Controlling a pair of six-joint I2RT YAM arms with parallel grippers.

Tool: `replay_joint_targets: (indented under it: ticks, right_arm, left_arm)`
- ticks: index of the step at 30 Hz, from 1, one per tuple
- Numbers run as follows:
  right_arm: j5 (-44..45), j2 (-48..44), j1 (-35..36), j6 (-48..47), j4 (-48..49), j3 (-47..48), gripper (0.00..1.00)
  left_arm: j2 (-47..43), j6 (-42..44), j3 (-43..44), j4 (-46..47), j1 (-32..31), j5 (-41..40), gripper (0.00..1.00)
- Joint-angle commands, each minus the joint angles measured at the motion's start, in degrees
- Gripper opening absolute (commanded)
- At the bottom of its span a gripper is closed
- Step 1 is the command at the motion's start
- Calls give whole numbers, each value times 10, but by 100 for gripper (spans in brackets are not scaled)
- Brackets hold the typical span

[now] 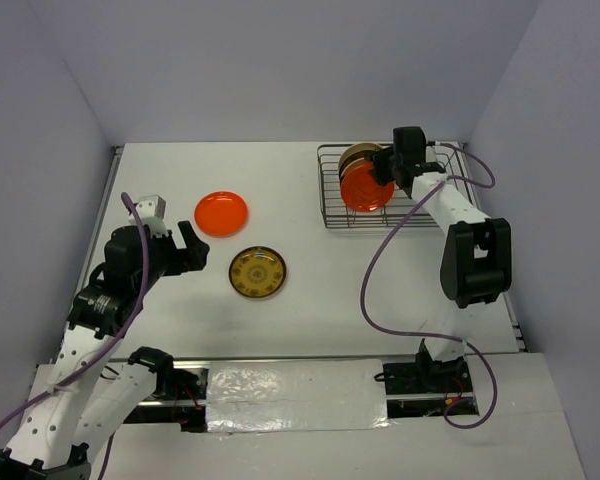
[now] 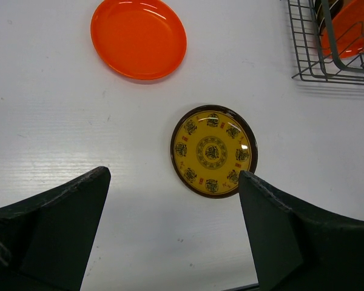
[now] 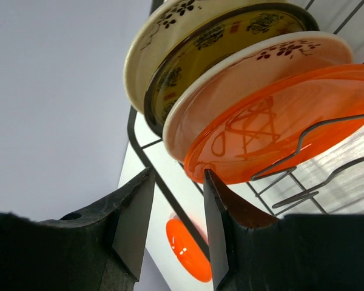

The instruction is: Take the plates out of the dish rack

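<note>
Nearest the bases, the left gripper (image 1: 195, 247) is hanging spread wide over the table (image 1: 310, 310), pinching nothing. Just beyond it a patterned plate (image 1: 257, 272) is lying flat, and farther on a loose orange plate (image 1: 221, 213), the two apart. At the far right the rack (image 1: 321, 185) is holding four more plates on edge. The right gripper (image 3: 177, 182) is hovering at their rims, its fingers partway apart with nothing between them. The racked orange plate (image 3: 279, 133) is standing in front, a cream plate (image 3: 230, 79) leaning on it, then a brown-gold plate (image 3: 212, 48) and a back cream plate (image 3: 147, 42). They are looking small, light and stiff, glossy enough to slip, and the cream ones are likely to chip if dropped. The exposed top rim of the orange one is offering the best pinch. The wavy dividers (image 3: 327, 124) are crossing its face and the neighbours are crowding it, so lifting straight up is probably safest.
</note>
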Motion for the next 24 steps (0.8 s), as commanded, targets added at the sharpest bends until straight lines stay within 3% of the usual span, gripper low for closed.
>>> replay_joint_targets:
  ticks: [1, 10, 14, 21, 23, 24]
  right_arm:
    - [18, 21, -2, 1, -20, 32, 45]
    - [20, 45, -6, 2, -23, 26, 37]
    - [12, 39, -7, 3, -13, 16, 19]
    - [11, 23, -9, 2, -14, 10, 12]
    - [8, 23, -9, 2, -7, 9, 14]
    - [3, 24, -10, 2, -7, 9, 20]
  left_arm:
    - [-2, 10, 3, 17, 0, 10, 99]
    - [-3, 11, 3, 17, -1, 11, 100]
    - [-1, 11, 3, 17, -1, 11, 99]
    - [4, 11, 3, 17, 0, 11, 99]
    - [4, 11, 3, 17, -1, 12, 99]
    - [5, 11, 3, 17, -1, 12, 99]
